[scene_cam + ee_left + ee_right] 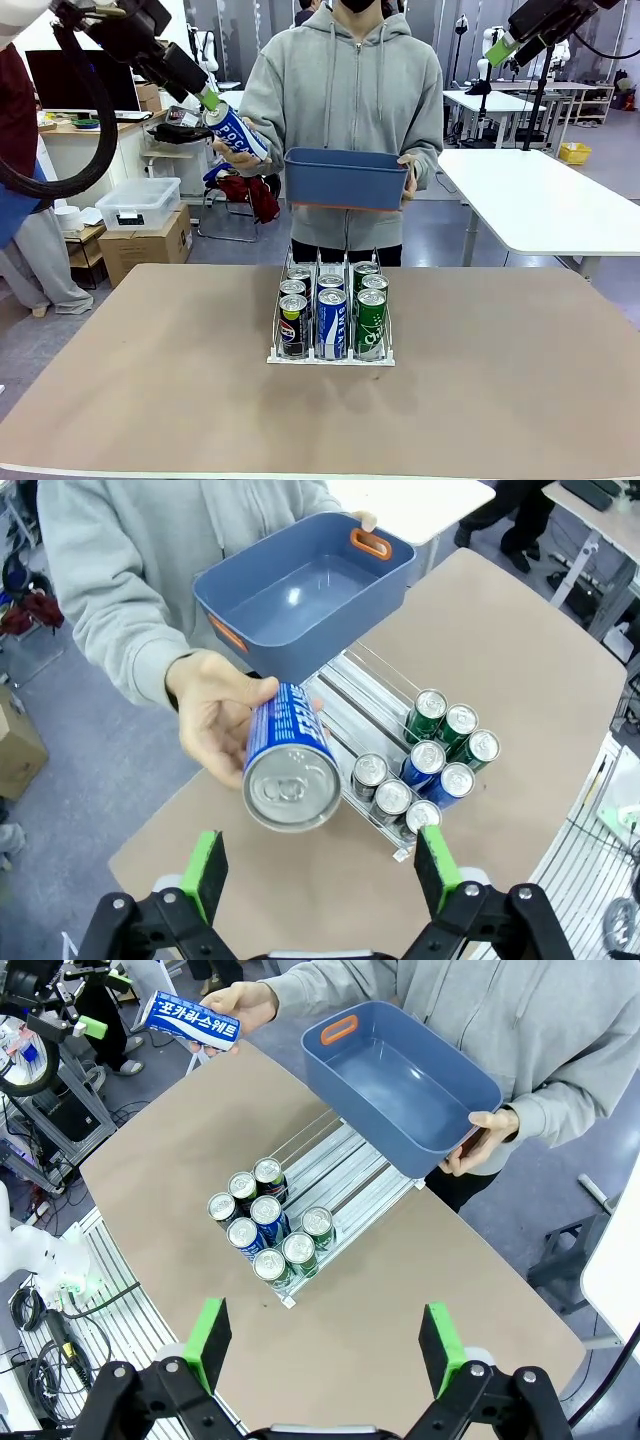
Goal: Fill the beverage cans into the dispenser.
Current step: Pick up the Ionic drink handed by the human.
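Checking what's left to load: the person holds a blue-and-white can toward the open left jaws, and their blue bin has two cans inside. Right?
No: the blue bin is empty, as the right wrist view shows. The rest holds: the person's hand offers the blue-and-white can toward the left gripper, jaws open.

Big room w/ lots of light. Brown table [150, 380] in front, flat top, pale edge. The floor [450, 235] is grey & smooth. A white table [540, 200] stands on the rt side, nr the brown one's far corner. Another white table [490, 100] is further back, w/ a yellow basket [574, 152] low down nr it. On the L side a cardboard box [145, 245] sits on the floor, & a clear plastic box [138, 203] w/ a white lid sits on top of it. Behind those is a desk [75, 128] w/ a dark screen [80, 80]. A chair [228, 215] w/ red cloth [255, 195] on it stands far back, nr the middle.
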Robot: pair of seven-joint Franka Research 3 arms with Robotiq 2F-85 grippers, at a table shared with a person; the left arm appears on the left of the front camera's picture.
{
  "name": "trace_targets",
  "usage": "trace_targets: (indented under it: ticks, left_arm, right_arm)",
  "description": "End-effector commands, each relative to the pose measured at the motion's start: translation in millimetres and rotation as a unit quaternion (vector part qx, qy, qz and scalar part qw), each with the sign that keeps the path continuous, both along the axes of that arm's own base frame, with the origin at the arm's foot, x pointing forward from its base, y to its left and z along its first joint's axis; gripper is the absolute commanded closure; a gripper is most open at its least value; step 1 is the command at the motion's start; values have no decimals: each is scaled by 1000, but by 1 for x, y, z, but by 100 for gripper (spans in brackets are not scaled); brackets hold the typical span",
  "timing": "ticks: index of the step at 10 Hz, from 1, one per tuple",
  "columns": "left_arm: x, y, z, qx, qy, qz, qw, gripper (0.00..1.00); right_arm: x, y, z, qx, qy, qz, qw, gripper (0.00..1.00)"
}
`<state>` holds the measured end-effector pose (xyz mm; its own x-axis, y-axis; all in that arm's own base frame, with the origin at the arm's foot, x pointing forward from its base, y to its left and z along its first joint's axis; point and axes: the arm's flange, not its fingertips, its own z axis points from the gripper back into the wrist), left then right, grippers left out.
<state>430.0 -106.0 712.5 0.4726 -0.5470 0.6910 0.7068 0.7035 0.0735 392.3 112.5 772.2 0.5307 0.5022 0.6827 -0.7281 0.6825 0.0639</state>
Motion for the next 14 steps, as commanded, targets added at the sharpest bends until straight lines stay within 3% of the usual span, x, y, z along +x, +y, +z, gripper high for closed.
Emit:
trace_targets:
  ticks: [1, 3, 14]
  left_arm:
    - [13, 0, -13, -7, -19, -33, 999, 0]
    - [20, -3, -18, -18, -35, -45, 998, 0]
    - [50, -12, -42, -33, -32, -45, 998, 0]
  right_arm:
    - [0, 0, 0, -3, 1, -2, 1000, 0]
    - [0, 0, 0, -3, 1, -2, 1000, 0]
    - [0, 0, 0, -3, 1, -2, 1000, 0]
